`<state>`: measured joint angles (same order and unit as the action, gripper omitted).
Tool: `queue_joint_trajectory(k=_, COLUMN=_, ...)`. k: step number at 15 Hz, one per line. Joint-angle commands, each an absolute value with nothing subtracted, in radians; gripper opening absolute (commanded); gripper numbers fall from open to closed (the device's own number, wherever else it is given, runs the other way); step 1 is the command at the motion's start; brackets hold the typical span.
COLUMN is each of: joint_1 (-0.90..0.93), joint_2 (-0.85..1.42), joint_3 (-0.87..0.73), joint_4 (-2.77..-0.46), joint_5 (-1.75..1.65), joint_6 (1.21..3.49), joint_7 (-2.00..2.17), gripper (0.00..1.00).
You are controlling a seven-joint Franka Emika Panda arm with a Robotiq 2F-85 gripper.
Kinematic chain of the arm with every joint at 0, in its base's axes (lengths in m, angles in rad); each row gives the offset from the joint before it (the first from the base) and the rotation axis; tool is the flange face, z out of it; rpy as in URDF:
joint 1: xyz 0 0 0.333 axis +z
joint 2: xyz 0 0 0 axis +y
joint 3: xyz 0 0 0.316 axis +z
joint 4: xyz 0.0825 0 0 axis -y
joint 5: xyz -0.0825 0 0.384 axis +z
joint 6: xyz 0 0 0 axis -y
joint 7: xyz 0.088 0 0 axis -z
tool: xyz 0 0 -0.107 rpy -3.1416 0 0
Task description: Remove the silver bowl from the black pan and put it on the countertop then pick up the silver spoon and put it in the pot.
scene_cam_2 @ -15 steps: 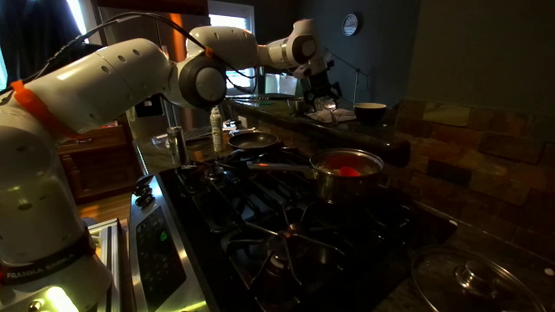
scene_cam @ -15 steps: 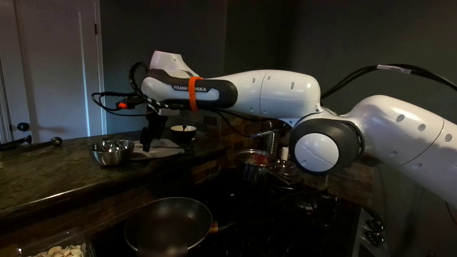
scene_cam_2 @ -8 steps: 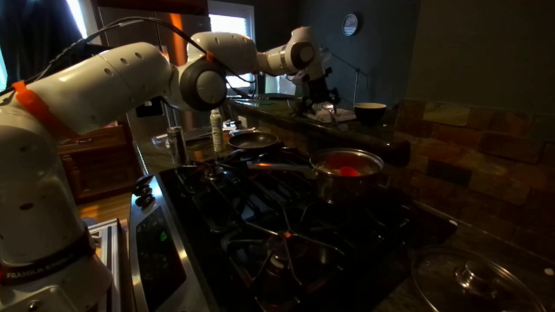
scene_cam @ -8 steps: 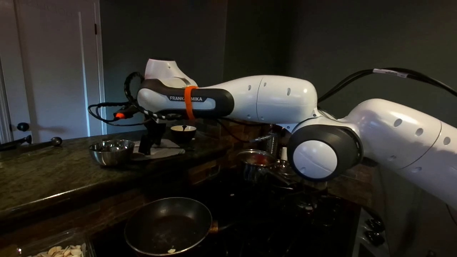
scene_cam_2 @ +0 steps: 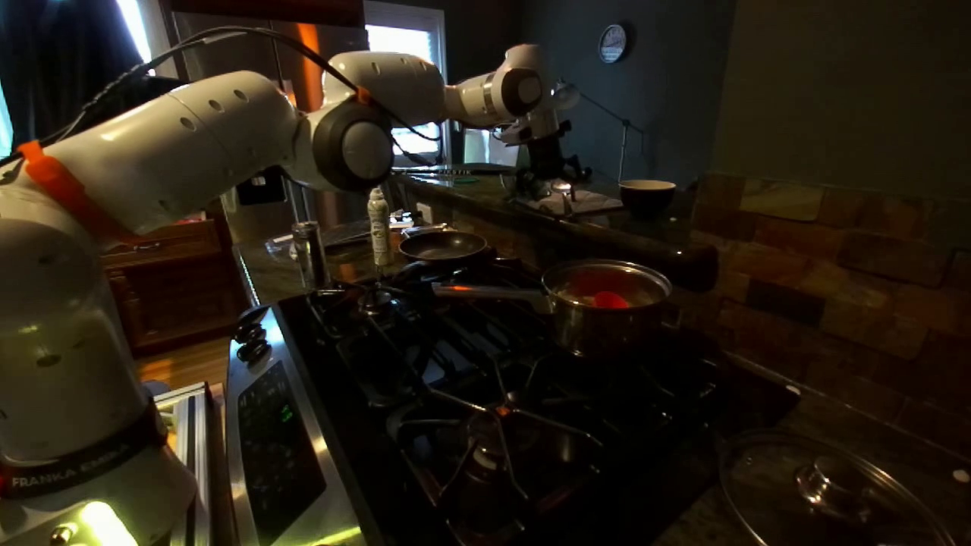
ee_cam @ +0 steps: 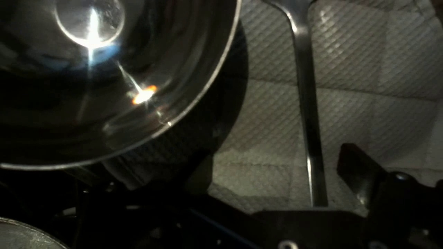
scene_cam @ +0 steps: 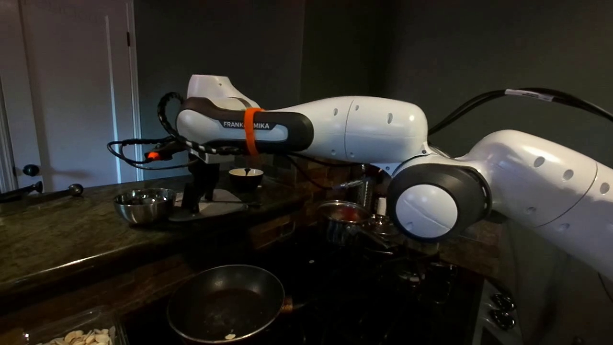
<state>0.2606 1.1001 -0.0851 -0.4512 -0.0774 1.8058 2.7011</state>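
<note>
while silver bowl [scene_cam: 143, 209] sits on countertop [scene_cam: 57, 239], jaws stand apart over silver spoon [ee_cam: 307, 93] on quilted towel [ee_cam: 349, 121].

Robot arm [scene_cam: 385, 128] outstretched, jaws downward, spread apart

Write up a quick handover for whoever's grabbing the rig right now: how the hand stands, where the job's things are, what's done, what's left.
Hand: open, holding nothing, low over the quilted paper towel.
Silver spoon: lying on that towel, its head running out of the wrist view.
Silver bowl: on the countertop, close beside the hand; whether they touch, I can't tell.
Black pan: lower down, at the gas stove, without the bowl.
Steel pot: on the stove.
Done: bowl out of the pan and on the countertop.
Left: grasp the spoon, put it in the pot.
</note>
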Motion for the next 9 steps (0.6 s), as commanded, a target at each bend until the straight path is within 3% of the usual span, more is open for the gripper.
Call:
queue_joint_trajectory(k=1, joint_1=0.247, joint_2=1.079, joint_3=-0.077, joint_4=-0.451, joint_5=-0.066, joint_6=1.805, joint_7=2.717, gripper=1.00)
queue_joint_trajectory(k=9, joint_1=0.191, joint_2=1.010, joint_3=-0.066, joint_4=-0.471, joint_5=-0.050, joint_6=1.661, joint_7=2.669, gripper=1.00)
